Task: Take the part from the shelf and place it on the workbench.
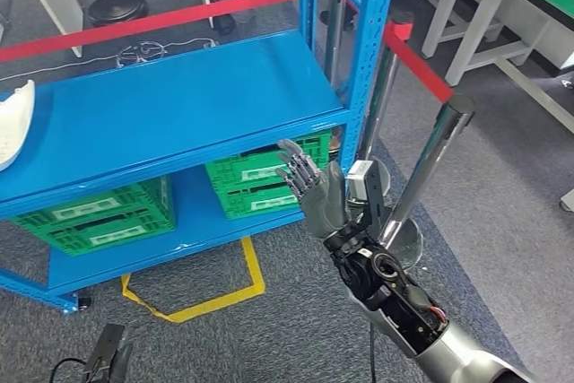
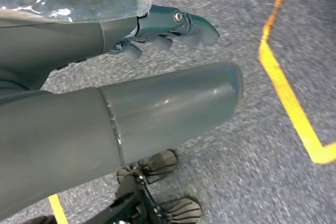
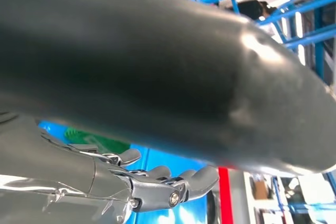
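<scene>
As the head view was examined, we found the part (image 1: 14,121), a white curved piece, lying on the upper deck of the blue shelf (image 1: 183,100) at its far left end, cut by the left edge of the picture. Its long axis appeared to run roughly from near to far, though too little of it showed for us to be certain.

The right hand (image 1: 313,187) was raised off the right end of the shelf, close to the blue corner post (image 1: 362,60) and in front of the green crate (image 1: 267,177) on the lower deck. The part therefore lay well to the left of this hand, across almost the full length of the deck, and on a slightly higher level. We noted the fingers (image 1: 298,168) extended and spread, pointing left and away towards the shelf, with nothing between them; the right wrist view agreed, showing straight fingers and no object.

The left hand (image 2: 166,30) was seen in the left wrist view hanging over grey carpet (image 2: 245,182) beside yellow floor tape (image 2: 293,114). Its fingers looked loosely extended and it held nothing that we could see.

In our judgement, the left arm stood on the part's side and was the nearer of the 2, though it hung low. For the right hand, a long leftward reach or a sidestep would be needed.
</scene>
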You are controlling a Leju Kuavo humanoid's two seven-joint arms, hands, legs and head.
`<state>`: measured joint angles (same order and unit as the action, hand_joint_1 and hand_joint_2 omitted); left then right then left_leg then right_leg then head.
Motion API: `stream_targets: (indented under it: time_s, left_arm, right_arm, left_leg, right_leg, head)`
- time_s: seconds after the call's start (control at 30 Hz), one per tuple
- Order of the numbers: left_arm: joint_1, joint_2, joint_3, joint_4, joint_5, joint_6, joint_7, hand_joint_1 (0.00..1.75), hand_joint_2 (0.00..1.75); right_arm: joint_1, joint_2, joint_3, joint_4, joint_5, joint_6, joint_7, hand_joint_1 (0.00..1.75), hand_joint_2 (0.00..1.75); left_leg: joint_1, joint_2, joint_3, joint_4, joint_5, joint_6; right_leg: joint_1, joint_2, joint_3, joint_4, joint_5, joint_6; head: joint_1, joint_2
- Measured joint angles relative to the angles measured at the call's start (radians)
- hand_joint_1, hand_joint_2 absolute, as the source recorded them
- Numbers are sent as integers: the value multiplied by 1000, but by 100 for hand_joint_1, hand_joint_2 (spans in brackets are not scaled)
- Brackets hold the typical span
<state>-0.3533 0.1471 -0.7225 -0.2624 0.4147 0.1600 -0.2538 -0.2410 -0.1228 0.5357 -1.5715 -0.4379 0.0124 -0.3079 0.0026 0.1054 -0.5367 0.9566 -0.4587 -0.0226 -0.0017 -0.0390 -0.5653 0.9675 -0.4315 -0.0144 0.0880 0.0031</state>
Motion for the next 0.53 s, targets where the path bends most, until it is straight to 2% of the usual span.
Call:
stream_targets:
  time_s: [0.03, 0.1, 0.13, 0.17, 0.2, 0.23, 0.3, 0.33, 0.37, 0.4, 0.47, 0.53]
  left_arm:
    - [-1, 0, 0, 0, 0, 1, 0, 0, 0]
    - [1, 1, 0, 0, 0, 2, 0, 0, 0]
    - [4, 2, 0, 0, 0, 2, 0, 0, 0]
    - [8, 2, 0, 0, 0, 2, 1, 0, 0]
    - [11, 3, 0, 0, 0, 2, 1, 0, 0]
    - [12, 3, 0, 0, 0, 2, 1, 0, 0]
    - [11, 4, 0, 0, 1, 2, 1, 0, 0]
    - [9, 5, 0, 0, 1, 2, 0, 0, 0]
    - [7, 6, 0, 0, 1, 2, 0, 0, 0]
    - [6, 7, 0, 0, 1, 2, 0, 0, 0]
    - [7, 7, 0, 0, 2, 2, 0, 0, 0]
    - [8, 7, 0, 0, 2, 2, 0, 0, 0]
  right_arm:
    - [-2, 0, 0, 0, 2, -2, -2, 0, 0]
    - [-4, 2, 0, 1, 6, -7, -6, 0, 0]
    - [-4, 2, 0, 2, 7, -8, -6, 0, 0]
    - [-3, 3, 1, 4, 7, -9, -6, 0, 0]
    - [-3, 3, 1, 6, 7, -10, -6, 0, 0]
    - [-3, 3, 1, 7, 8, -11, -6, 0, 0]
    - [-4, 3, 2, 8, 8, -11, -6, 0, 0]
    - [-4, 3, 2, 8, 8, -11, -6, 0, 0]
    - [-4, 3, 2, 8, 8, -11, -6, 0, 0]
    - [-4, 3, 2, 8, 8, -11, -6, 0, 0]
    - [-2, 3, 3, 8, 8, -11, -6, 0, 0]
    - [-1, 3, 3, 9, 8, -11, -6, 0, 0]
  left_leg:
    - [3, -26, -15, 35, -23, -5]
    - [7, -86, -82, 172, -90, -11]
    - [7, -96, -120, 245, -118, -12]
    - [7, -99, -150, 297, -131, -11]
    - [6, -100, -162, 311, -124, -9]
    - [6, -100, -152, 281, -98, -5]
    - [5, -103, -84, 138, -24, 6]
    - [3, -105, -49, 67, 2, 11]
    - [1, -106, -26, 19, 17, 14]
    - [1, -107, -15, -6, 22, 12]
    - [-1, -107, -14, -14, 23, 7]
    - [-3, -108, -13, -15, 24, 7]
  right_leg:
    - [-2, 7, 1, -1, 2, -5]
    - [-5, 19, -1, -1, 3, -12]
    - [-4, 25, -3, -1, 4, -14]
    - [-3, 32, -4, -1, 5, -16]
    - [-2, 38, -4, -1, 6, -16]
    - [-1, 44, -4, -1, 6, -17]
    - [0, 52, -3, -1, 7, -15]
    - [2, 55, -4, 0, 7, -13]
    - [3, 57, -5, 0, 8, -10]
    - [6, 59, -6, 1, 4, -10]
    - [8, 60, -8, 2, 1, -15]
    - [6, 59, -7, 1, 2, -17]
  head:
    - [-2, 0]
    - [-7, 0]
    - [-9, 0]
    - [-10, 0]
    - [-11, 0]
    - [-11, 0]
    - [-11, 0]
    - [-12, 0]
    - [-12, 0]
    - [-11, 0]
    - [-8, 0]
    - [-8, 0]
